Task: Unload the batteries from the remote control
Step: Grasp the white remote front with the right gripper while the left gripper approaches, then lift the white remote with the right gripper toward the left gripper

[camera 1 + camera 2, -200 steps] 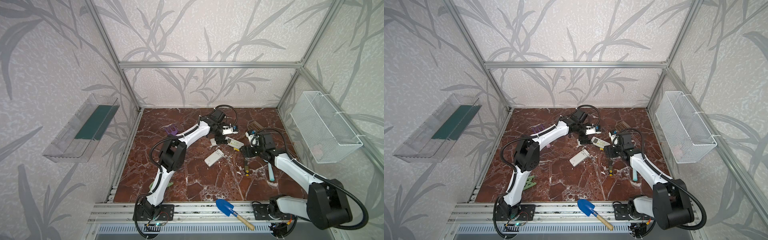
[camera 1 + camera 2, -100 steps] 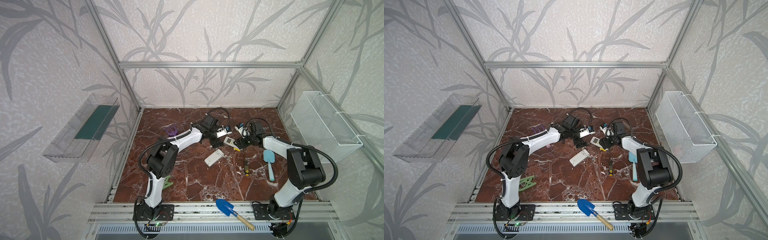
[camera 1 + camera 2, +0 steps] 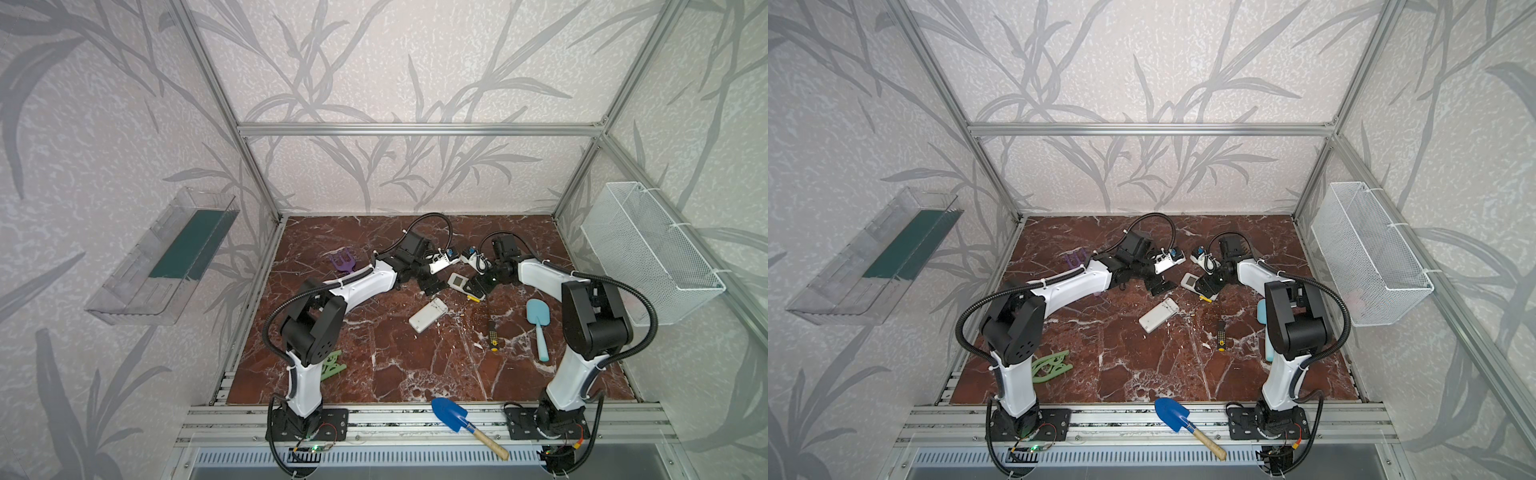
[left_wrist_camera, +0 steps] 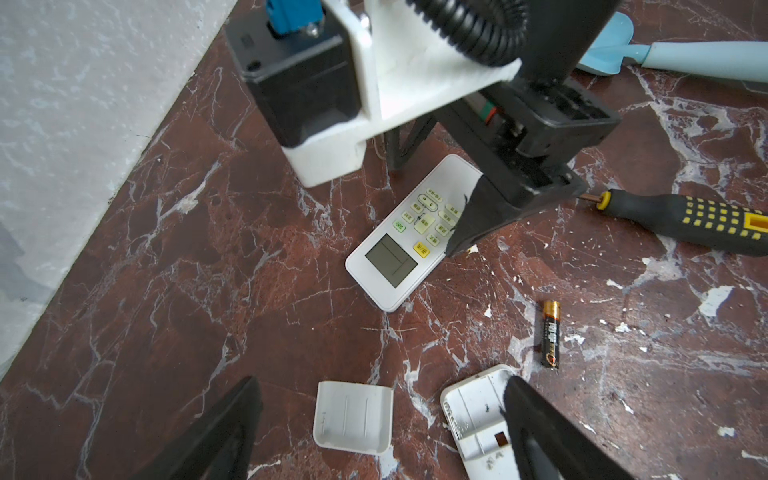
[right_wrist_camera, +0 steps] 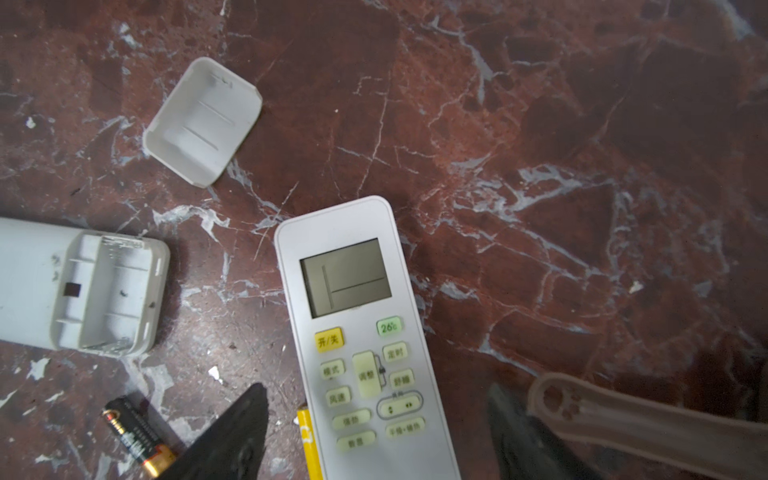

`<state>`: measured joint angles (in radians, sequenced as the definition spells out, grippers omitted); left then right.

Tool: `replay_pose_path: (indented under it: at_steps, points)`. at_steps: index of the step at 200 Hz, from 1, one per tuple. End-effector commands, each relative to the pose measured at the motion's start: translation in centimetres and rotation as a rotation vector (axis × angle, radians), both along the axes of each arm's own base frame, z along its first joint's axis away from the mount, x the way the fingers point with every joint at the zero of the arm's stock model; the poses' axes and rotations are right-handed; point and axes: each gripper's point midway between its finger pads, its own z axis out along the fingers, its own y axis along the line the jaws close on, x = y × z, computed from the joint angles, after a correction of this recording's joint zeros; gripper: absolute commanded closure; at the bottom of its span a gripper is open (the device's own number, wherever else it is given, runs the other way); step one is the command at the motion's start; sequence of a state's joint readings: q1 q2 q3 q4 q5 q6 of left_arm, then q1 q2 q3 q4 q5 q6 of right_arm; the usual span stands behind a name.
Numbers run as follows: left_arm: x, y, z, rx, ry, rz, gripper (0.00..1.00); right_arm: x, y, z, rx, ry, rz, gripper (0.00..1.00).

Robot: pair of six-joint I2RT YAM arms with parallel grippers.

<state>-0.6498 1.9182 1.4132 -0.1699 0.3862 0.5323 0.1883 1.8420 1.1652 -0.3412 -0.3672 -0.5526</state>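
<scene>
right gripper (image 5: 377, 388) wide | yellow battery (image 5: 308, 442) between fingers (image 5: 232, 436), beside remote (image 5: 353, 291) | left gripper (image 4: 380, 380) wide | black battery (image 4: 550, 334) past one fingertip (image 4: 536, 415)

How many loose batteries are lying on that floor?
2. A black-and-gold cylindrical battery lies near the opened, face-down white plastic remote; a yellow cylindrical battery lies beside the face-up white remote. Others may be hidden.
</scene>
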Motion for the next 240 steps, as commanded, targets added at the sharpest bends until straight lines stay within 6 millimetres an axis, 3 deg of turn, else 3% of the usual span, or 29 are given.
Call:
replay_pose_path:
  at_steps: [1, 60, 118, 170, 240]
  points:
    - [0.2, 0.1, 2.7, -0.060, -0.039, 0.023, 0.08, -0.4, 0.4, -0.4, -0.037, 0.025, 0.064, 0.18]
    - [-0.1, 0.6, 3.6, -0.107, -0.048, 0.056, 0.08, -0.7, 1.2, -2.5, -0.169, 0.076, 0.136, 0.18]
    - [-0.4, 1.3, 3.7, -0.111, -0.059, 0.086, 0.08, -0.4, 1.2, -3.2, -0.208, 0.089, 0.148, 0.23]
    - [-0.4, 1.9, 3.6, -0.121, -0.054, 0.114, 0.08, -0.1, 0.9, -3.8, -0.242, 0.098, 0.161, 0.33]
    - [-0.3, 2.6, 3.6, -0.137, -0.046, 0.154, 0.08, 0.1, 1.0, -3.0, -0.243, 0.055, 0.178, 0.54]
